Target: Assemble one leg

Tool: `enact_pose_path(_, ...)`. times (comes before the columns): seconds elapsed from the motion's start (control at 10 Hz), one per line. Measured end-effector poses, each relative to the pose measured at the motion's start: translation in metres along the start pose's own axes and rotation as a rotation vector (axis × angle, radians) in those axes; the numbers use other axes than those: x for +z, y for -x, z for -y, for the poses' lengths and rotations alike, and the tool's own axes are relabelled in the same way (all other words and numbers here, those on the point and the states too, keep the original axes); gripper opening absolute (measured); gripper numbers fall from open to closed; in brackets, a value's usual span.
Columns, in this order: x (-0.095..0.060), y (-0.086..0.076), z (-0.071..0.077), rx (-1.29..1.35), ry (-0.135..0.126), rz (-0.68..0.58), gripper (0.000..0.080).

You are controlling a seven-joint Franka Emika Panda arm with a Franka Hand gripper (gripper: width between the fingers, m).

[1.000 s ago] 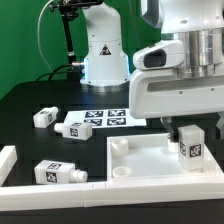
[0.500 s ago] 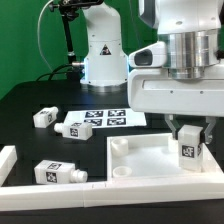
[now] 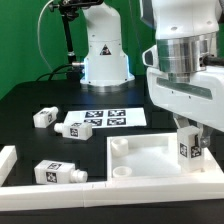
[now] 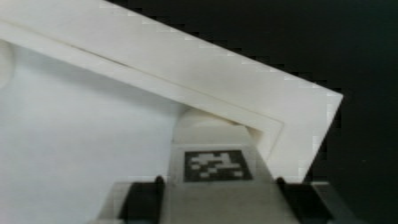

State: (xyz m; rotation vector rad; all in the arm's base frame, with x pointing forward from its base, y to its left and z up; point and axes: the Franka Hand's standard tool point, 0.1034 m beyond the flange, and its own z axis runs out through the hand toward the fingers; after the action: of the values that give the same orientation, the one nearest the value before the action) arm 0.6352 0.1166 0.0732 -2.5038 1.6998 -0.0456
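My gripper [image 3: 190, 146] is shut on a white leg [image 3: 187, 148] with a black-and-white tag, holding it upright over the near right corner of the large flat white panel [image 3: 150, 158]. In the wrist view the leg [image 4: 217, 175] sits between my dark fingers [image 4: 148, 200], its far end at the panel's raised corner rim [image 4: 294, 120]. Whether the leg's lower end touches the panel is hidden. Three more white legs lie on the table: one [image 3: 44, 117] at the exterior view's left, one [image 3: 57, 171] by the marker board, one near the front left.
The marker board [image 3: 100, 122] lies behind the panel. A white rail [image 3: 8, 160] borders the table at the front and left. The robot's base [image 3: 104, 60] stands at the back.
The wrist has turned. The held leg has stayed at the panel's near right corner.
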Motion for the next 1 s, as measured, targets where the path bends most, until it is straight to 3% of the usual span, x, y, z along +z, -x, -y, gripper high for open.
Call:
enact_pose_path(0.1,0.001,0.001,-0.001,-0.106,0.003,-0.007,0.0375)
enact_pose_path(0.2,0.002,0.003,-0.002,-0.276,0.012,-0.015,0.0375)
enact_pose_path(0.4,-0.001,-0.007,-0.001,-0.733,0.011,-0.014,0.062)
enact_pose_path(0.7,-0.001,-0.008,-0.001,-0.968,0.015,-0.009,0.064)
enact_pose_path(1.0,-0.004,-0.01,0.002,-1.501,0.054,-0.032,0.0649)
